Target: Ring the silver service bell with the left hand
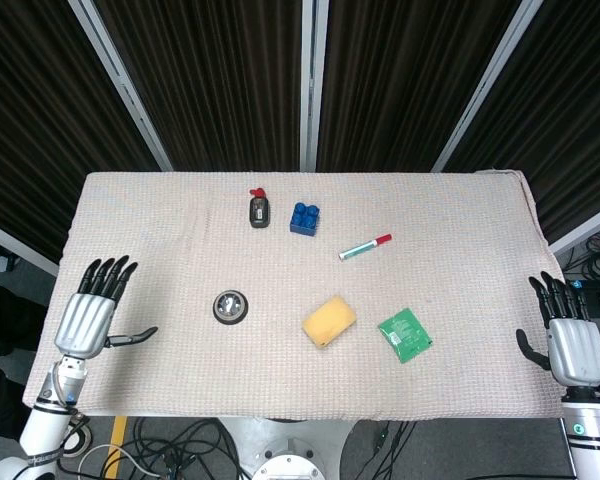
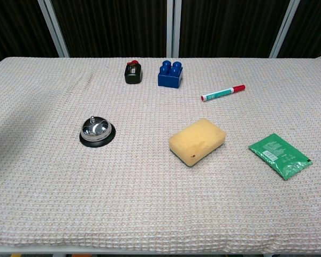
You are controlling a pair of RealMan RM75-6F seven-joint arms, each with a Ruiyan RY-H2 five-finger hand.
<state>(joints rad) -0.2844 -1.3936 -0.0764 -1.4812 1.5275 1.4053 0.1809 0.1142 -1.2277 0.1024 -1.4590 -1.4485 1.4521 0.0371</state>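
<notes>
The silver service bell sits untouched toward the table's left front part. The left hand hovers at the left edge, fingers spread, holding nothing. The approach seems not begun; next it must travel over and press the button on top.

- one silver service bell
- one yellow sponge
- one green packet
- one marker
- one blue brick
- one small black device
- two hands: left hand, right hand
</notes>
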